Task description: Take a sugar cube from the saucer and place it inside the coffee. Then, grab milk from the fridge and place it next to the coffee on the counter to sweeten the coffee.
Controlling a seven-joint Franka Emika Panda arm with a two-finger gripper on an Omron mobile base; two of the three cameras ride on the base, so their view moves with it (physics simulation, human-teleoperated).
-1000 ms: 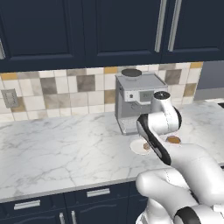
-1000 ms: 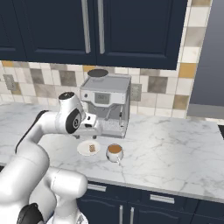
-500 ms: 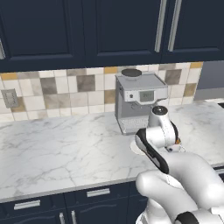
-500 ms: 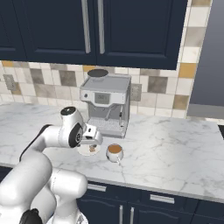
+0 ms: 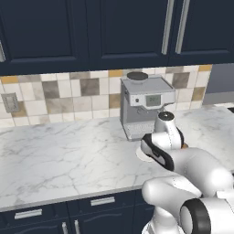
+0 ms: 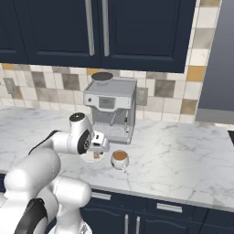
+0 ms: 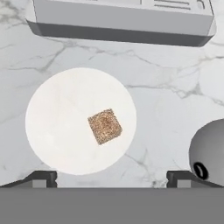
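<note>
— Where is the sugar cube [image 7: 104, 126] sitting?
— Right of centre on the saucer [image 7: 57, 131], just ahead of the gripper [image 7: 111, 177], whose jaws are spreading wide, empty.
— Any room?
— Coffee mug [image 6: 120, 158] lying near its right fingertip; espresso machine [image 7: 118, 19] edging beyond the saucer on the tabletop [image 7: 175, 92].

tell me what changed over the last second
The arm came down from in front of the espresso machine; the gripper now hangs open just above the sugar cube on the saucer. Nothing gripped. Cube, saucer and coffee stayed put.

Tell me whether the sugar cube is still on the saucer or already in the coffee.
On the saucer: the sugar cube lies near its middle, untouched, with the open gripper above it.
</note>
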